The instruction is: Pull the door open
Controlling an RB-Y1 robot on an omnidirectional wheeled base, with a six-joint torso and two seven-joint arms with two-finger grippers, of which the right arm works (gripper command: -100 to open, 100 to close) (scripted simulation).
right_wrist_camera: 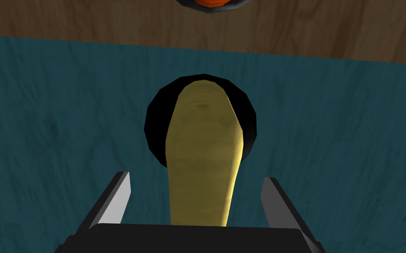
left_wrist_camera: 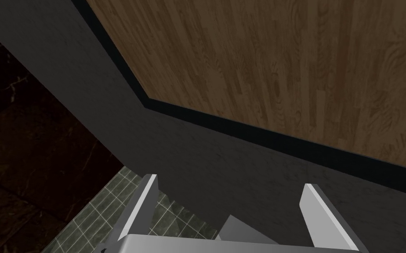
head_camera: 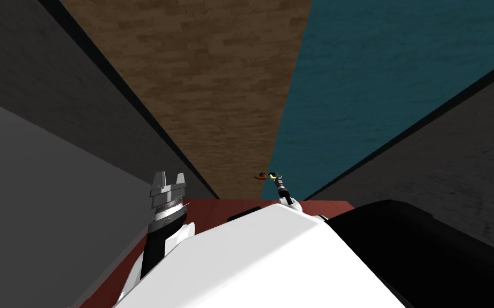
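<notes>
Straddling the yellow lever handle (right_wrist_camera: 202, 158) on the teal door (right_wrist_camera: 329, 131), the right gripper (right_wrist_camera: 197, 178) is shown wide and untouching by its wrist view. The head view adds the left gripper (head_camera: 168, 179), likewise spread, beside a dark grey wall (head_camera: 80, 107).

Flat ahead of the right gripper (right_wrist_camera: 196, 176), a teal door (right_wrist_camera: 57, 131), spanning the gap between the jaws and spreading out past both. Fixed on it, straight beyond the jaws, a black round plate (right_wrist_camera: 156, 127). From that plate, a yellow lever handle (right_wrist_camera: 202, 158) reaching back into the gap, clear of either finger. Further beyond the jaws, past the teal edge, a wood-grain surface (right_wrist_camera: 88, 19) carrying an orange knob (right_wrist_camera: 211, 2) in a dark rim. Past one finger of the left gripper (left_wrist_camera: 230, 181), a green tiled wall (left_wrist_camera: 92, 219), bordered by a dark marbled surface (left_wrist_camera: 22, 153). In the head view, a reddish-brown floor (head_camera: 208, 207) between the two sets of jaws.
</notes>
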